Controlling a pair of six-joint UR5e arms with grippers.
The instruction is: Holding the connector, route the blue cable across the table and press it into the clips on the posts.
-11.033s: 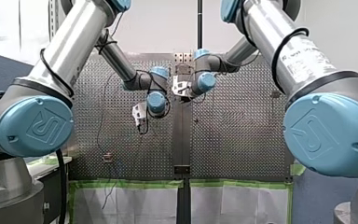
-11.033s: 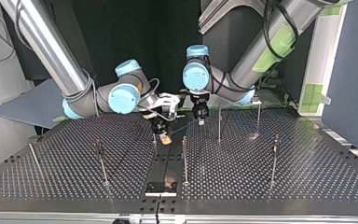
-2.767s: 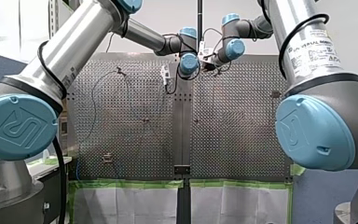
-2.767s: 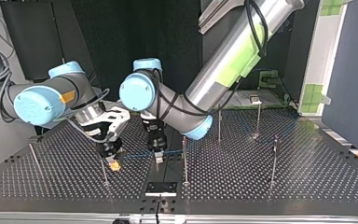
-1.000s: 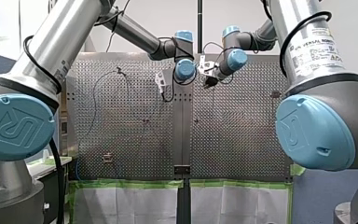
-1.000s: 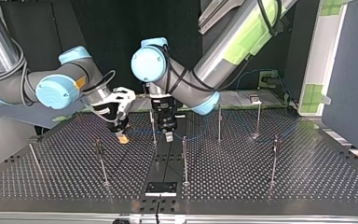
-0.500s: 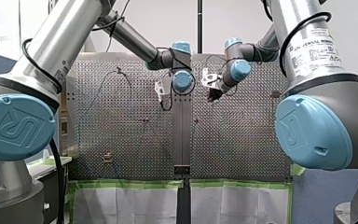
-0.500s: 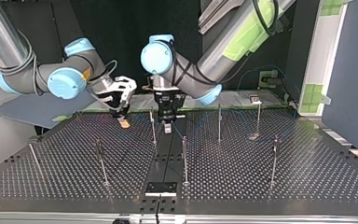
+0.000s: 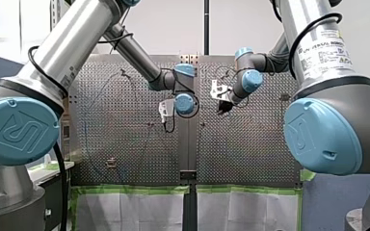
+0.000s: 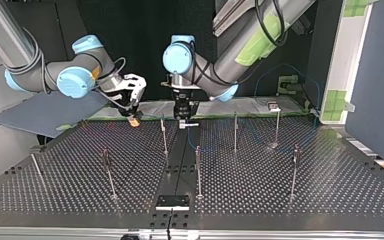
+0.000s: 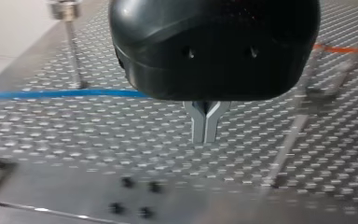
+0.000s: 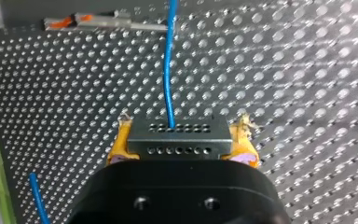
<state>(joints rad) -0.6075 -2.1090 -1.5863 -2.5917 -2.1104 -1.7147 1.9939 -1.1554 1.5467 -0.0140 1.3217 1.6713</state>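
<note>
The right gripper (image 12: 182, 145) is clamped on the connector (image 12: 177, 133), a grey block with rows of small holes, and a yellow pad presses against each end of it. The blue cable (image 12: 168, 70) leaves the top face of the block and runs straight ahead over the perforated table (image 10: 330, 190). A second short stretch of blue shows beside the gripper's black body.

The left gripper (image 11: 205, 135) has its two metal fingers (image 11: 199, 122) closed flat against each other, and nothing shows between the tips, which hang well above the table. In its wrist view the cable comes in from one side, low over the holes, and goes out of sight behind the gripper's body. I cannot tell whether the fingers touch it. Off to that same side stands a thin post (image 11: 72, 51) with a clip at its head.

From across the table, both grippers hang near the far edge. My right one is left of the plain centre strip (image 10: 177, 172), and my left one is over that strip, pointing straight down. A slim upright post (image 10: 164, 136) stands between them in that view. More posts stand well apart over the table, and faint blue lines trail off among those at the view's right.
</note>
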